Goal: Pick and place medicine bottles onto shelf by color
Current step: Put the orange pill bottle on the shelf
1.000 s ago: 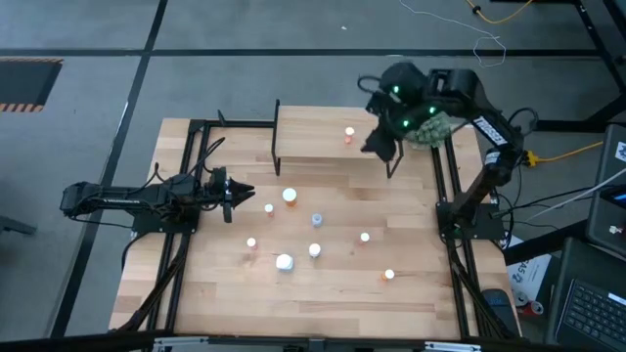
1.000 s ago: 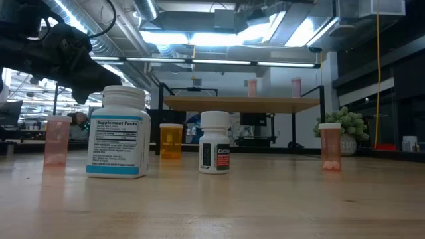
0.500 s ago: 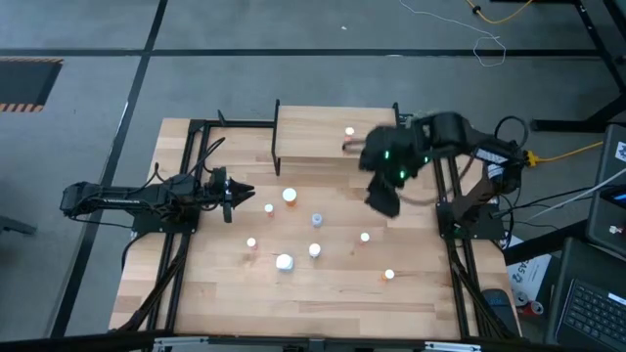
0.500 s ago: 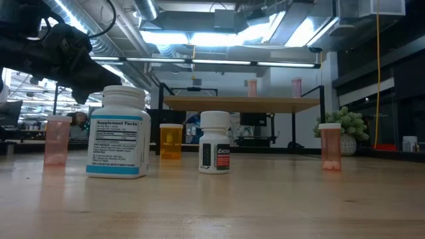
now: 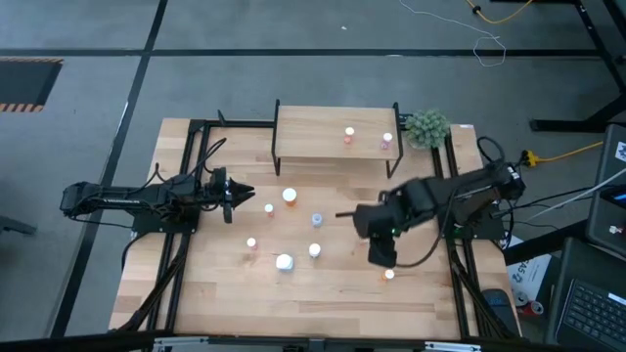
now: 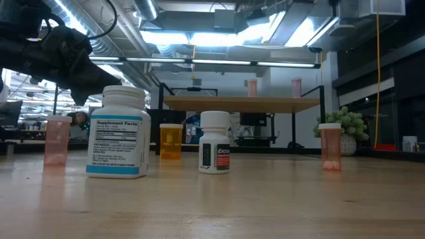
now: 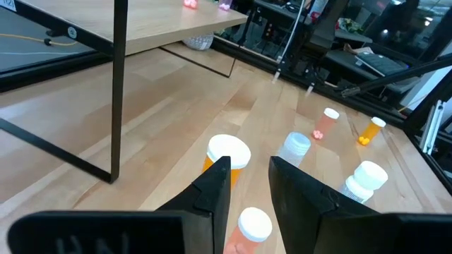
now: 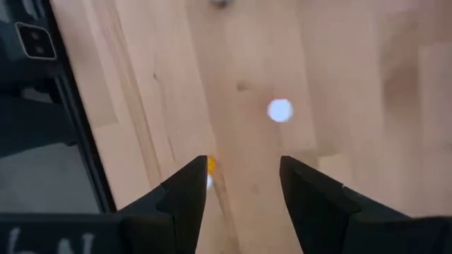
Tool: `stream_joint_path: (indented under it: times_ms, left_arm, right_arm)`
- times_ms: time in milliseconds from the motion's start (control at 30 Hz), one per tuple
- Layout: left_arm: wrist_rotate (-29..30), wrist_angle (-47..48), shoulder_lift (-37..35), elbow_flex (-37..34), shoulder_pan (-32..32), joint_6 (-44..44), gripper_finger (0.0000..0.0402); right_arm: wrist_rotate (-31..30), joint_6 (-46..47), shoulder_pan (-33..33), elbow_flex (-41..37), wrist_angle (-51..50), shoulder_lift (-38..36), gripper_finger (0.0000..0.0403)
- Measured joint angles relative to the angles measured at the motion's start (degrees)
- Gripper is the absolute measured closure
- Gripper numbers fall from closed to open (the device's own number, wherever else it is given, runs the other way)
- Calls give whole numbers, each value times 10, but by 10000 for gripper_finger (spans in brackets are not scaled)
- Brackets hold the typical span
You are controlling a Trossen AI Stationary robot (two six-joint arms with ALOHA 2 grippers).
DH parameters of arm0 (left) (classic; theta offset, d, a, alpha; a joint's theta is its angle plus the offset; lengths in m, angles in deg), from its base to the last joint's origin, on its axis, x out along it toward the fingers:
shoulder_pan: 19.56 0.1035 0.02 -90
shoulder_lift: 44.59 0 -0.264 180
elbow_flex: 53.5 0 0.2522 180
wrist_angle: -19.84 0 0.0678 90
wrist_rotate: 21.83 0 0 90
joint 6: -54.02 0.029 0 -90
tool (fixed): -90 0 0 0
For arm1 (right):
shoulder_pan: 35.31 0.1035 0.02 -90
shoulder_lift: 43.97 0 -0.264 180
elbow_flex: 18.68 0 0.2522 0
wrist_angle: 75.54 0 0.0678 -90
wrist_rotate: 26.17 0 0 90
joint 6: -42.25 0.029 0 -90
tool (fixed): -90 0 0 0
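- Swung away from the shelf (image 5: 333,142), the right arm now reaches low over the table's right half; a second pink bottle (image 5: 386,140) stands on the shelf beside the first pink bottle (image 5: 348,132), as before.
- Right gripper (image 8: 240,185): two dark, blocky fingers spread wide with nothing between them, looking down on bare pale-wood tabletop (image 5: 323,284). A white-capped bottle (image 8: 280,110) shows ahead of them, and an orange bottle (image 8: 207,166) lies partly hidden beside one finger, close to the black table-edge rail.
- Left gripper (image 7: 248,185): fingers narrowly parted, empty, parked at the table's left side, unchanged. Just ahead stand an orange bottle with round white cap (image 7: 227,152) and a pink bottle (image 7: 254,226).
- Shelf: smooth light-wood board on thin black legs at the far table edge, with open room beneath it and along its left part.
- Loose bottles cluster in the table's middle, well apart from one another; an orange one (image 5: 388,275) sits alone just beside the right arm.
- Only the low view reads the labels: a large white supplement bottle (image 6: 119,132), a small white Excedrin bottle (image 6: 214,142), an amber bottle (image 6: 170,141), and translucent pink ones (image 6: 330,146). It shows the left gripper's fingers but not the right's.
- Green bushy plant (image 5: 427,126) sits uncovered at the shelf's right end.
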Motion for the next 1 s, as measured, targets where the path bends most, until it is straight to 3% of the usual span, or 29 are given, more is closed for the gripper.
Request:
stream_joint_path:
  times_ms: [67,167,300,500,733,1000]
  left_arm:
    - [0,0,0,0,0,0,308]
    - [0,0,0,0,0,0,308]
    - [0,0,0,0,0,-2,308]
    - [0,0,0,0,0,-4,308]
    - [0,0,0,0,0,-4,308]
    - [0,0,0,0,0,-5,308]
  right_arm:
    - [-6,11,10,-36,40,0,221]
    - [-67,39,20,-89,104,0,221]
    - [-158,193,20,-160,139,0,221]
    - [-130,332,18,-261,161,0,221]
    - [-144,340,17,-313,273,0,221]
    - [-181,340,16,-314,280,0,221]
